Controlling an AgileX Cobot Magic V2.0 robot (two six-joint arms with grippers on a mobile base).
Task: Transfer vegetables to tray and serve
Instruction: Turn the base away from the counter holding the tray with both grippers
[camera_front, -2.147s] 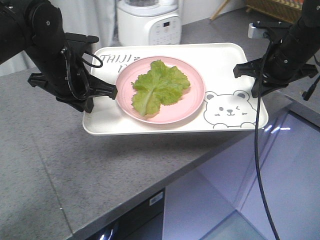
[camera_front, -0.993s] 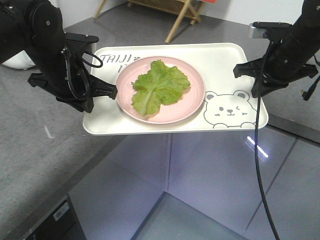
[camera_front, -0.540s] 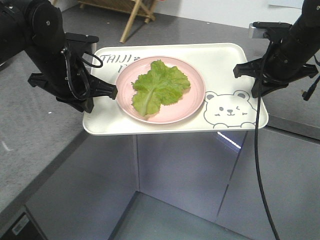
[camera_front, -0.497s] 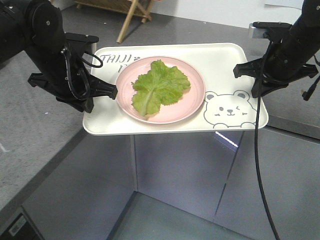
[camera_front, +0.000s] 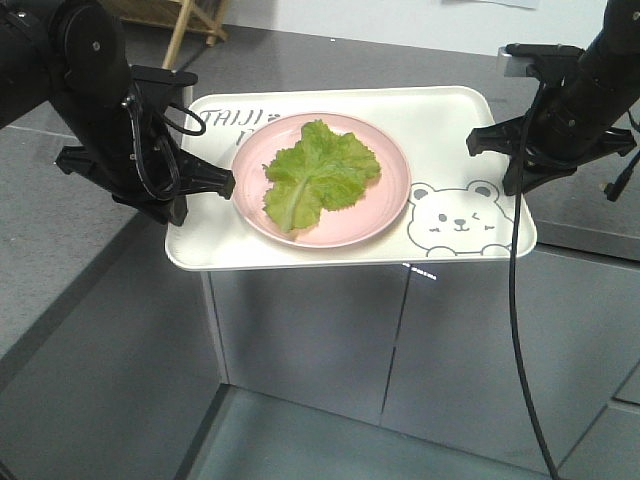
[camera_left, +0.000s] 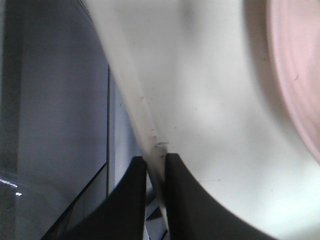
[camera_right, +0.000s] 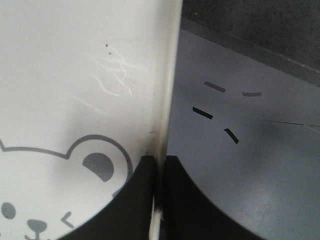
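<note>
Across the middle of the frame the tray (camera_front: 440, 125) hangs level in mid-air, its long axis running left to right between the arms. Left gripper (camera_left: 156, 161) is pinched on the left rim, right gripper (camera_right: 159, 160) on the right rim. Lettuce (camera_front: 320, 172) lies on the pink plate (camera_front: 385, 210), left of the tray's centre, nearer the left arm; setting down likely needs both ends lowered together

— Where are the vegetables (camera_front: 318, 172) lying?
— On the plate (camera_front: 387, 214), which is sitting on the tray (camera_front: 440, 120), left of the bear print (camera_front: 455, 220).
— And the grippers?
— The left gripper (camera_left: 155, 167) is clamping the tray's left rim and the right gripper (camera_right: 159, 167) its right rim. Cabinet doors (camera_front: 300, 330) are standing below.
</note>
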